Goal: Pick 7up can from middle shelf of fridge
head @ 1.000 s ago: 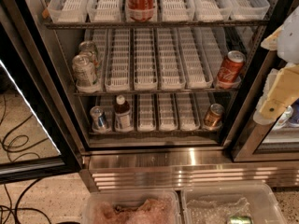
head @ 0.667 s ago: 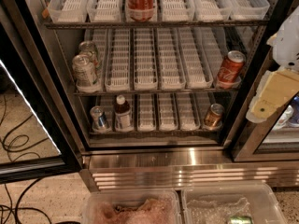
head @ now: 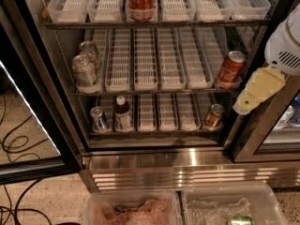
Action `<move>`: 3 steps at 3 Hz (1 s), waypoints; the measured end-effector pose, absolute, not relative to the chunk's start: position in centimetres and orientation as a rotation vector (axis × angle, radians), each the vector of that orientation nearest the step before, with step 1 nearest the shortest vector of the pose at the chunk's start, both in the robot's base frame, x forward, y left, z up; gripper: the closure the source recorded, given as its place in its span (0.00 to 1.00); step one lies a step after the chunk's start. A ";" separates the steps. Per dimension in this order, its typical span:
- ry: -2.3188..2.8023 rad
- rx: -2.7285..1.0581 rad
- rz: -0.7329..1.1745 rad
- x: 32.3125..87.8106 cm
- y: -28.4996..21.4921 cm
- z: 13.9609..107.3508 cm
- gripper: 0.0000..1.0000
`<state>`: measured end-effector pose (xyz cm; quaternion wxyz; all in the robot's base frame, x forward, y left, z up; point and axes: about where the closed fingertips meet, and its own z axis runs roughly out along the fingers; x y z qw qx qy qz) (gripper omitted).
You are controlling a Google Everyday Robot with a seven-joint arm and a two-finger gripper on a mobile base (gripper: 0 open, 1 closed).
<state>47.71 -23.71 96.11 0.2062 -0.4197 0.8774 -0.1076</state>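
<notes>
Two pale silvery-green 7up cans stand in the leftmost lane of the middle shelf (head: 154, 91) of the open fridge (head: 154, 161), one in front (head: 85, 71) and one behind it (head: 89, 50). A red cola can (head: 230, 68) stands at the shelf's right end. My gripper (head: 244, 106), pale yellow under a white arm housing, hangs at the right edge of the view in front of the fridge's right door frame. It is far right of the 7up cans and holds nothing that I can see.
Another red cola can (head: 140, 1) stands on the top shelf. The bottom shelf holds a blue-silver can (head: 99, 118), a brown bottle (head: 123, 114) and an orange can (head: 214, 116). Two clear bins (head: 180, 196) sit on the floor in front. Cables (head: 18, 144) lie at the left.
My gripper has moved left and a little down, further into view at the right edge. The cans have not moved.
</notes>
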 end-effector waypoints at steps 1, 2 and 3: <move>2.444 -1.169 -0.300 47.7 -23.7 96.1 0.00; 2.442 -1.140 -0.166 48.1 -21.6 95.1 0.00; 2.416 -1.127 0.109 48.9 -17.3 93.2 0.00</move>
